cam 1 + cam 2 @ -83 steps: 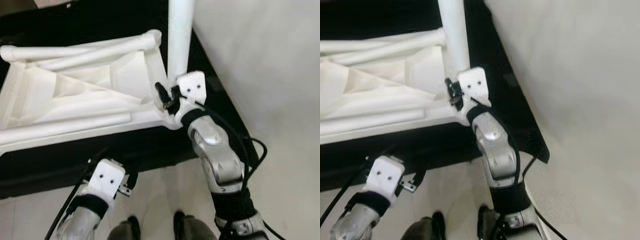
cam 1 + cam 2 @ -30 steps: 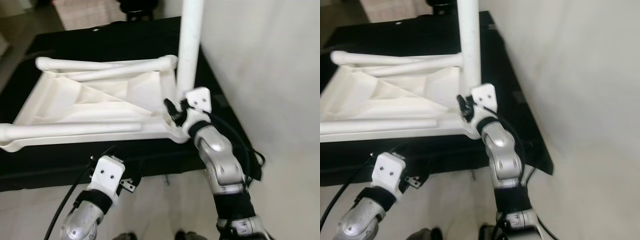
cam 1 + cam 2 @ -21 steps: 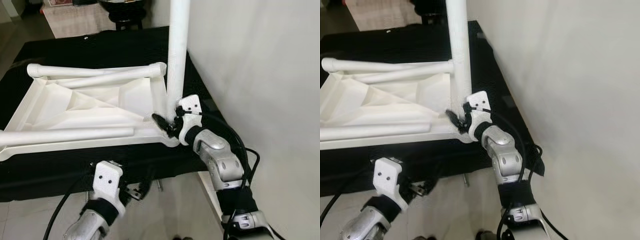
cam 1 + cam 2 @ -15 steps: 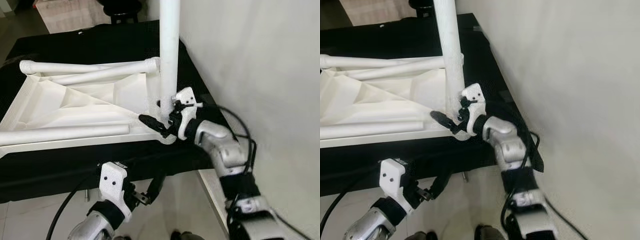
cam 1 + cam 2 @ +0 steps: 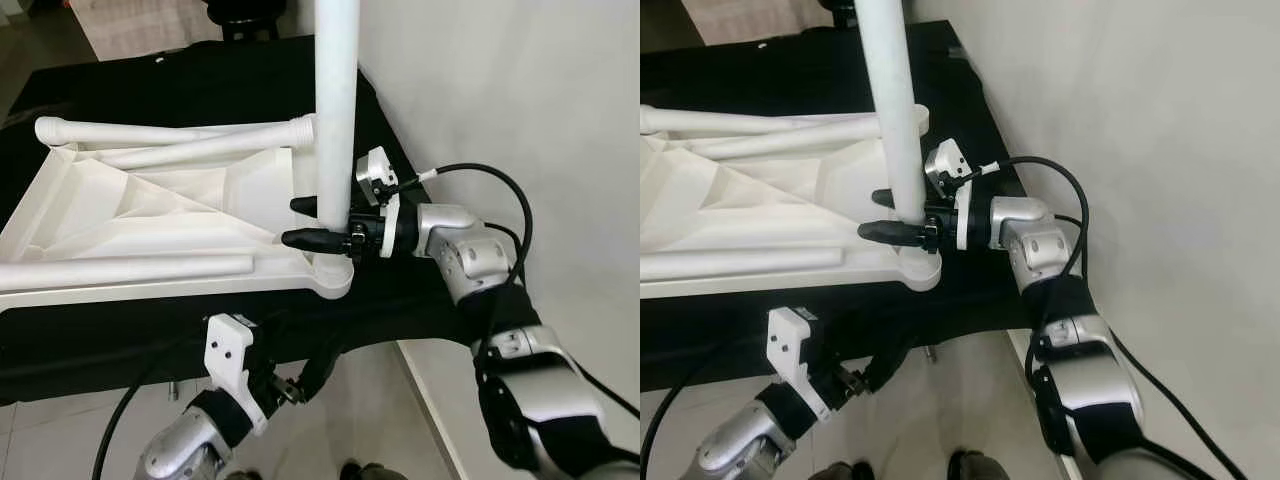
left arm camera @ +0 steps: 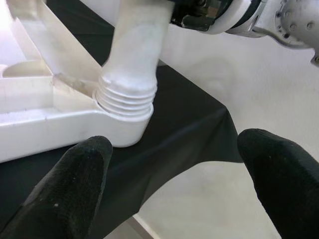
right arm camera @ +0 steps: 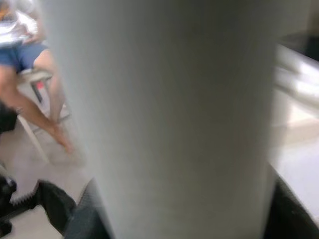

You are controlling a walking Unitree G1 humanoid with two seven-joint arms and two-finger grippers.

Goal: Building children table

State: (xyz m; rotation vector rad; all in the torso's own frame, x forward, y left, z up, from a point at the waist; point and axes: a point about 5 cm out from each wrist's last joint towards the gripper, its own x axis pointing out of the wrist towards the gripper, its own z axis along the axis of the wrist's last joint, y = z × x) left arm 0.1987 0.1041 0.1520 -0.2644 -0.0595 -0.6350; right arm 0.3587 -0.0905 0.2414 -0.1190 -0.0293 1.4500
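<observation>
Head pair looks down; wrist cameras sit close — all share the upright leg (image 5: pixel 335 110).

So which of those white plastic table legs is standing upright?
The white plastic leg held by the right gripper, at the upturned white tabletop's near corner; the other legs lie flat.

The upright leg (image 5: pixel 335 110) runs off the picture's top edge.

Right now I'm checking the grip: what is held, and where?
The right gripper clasps the upright leg low down, just above its threaded end in the tabletop corner. The left gripper is open, empty.
</observation>
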